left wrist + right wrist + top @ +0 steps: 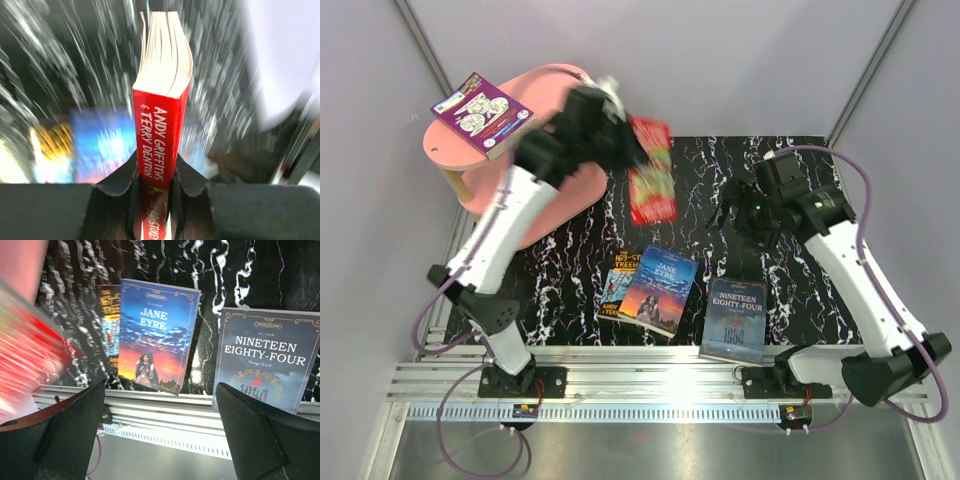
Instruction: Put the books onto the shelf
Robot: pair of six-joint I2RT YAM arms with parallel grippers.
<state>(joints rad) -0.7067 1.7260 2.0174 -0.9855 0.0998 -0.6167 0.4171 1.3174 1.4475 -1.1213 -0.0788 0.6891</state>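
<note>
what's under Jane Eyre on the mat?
A blue-yellow Treehouse book pokes out from under the left edge of Jane Eyre, both flat on the black marbled mat. The rest of its cover is hidden beneath.

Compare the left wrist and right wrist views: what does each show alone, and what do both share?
Left wrist only: the spine of the red paperback, naming Andy Griffiths and Terry Denton, clamped in the left gripper. Right wrist only: readable covers of the blue Jane Eyre paperback and dark blue Nineteen Eighty-Four paperback, the silver table-edge rail, and the open, empty right gripper. Both: the black white-veined tabletop; a red blur at the right wrist's left edge is probably that same red book.
</note>
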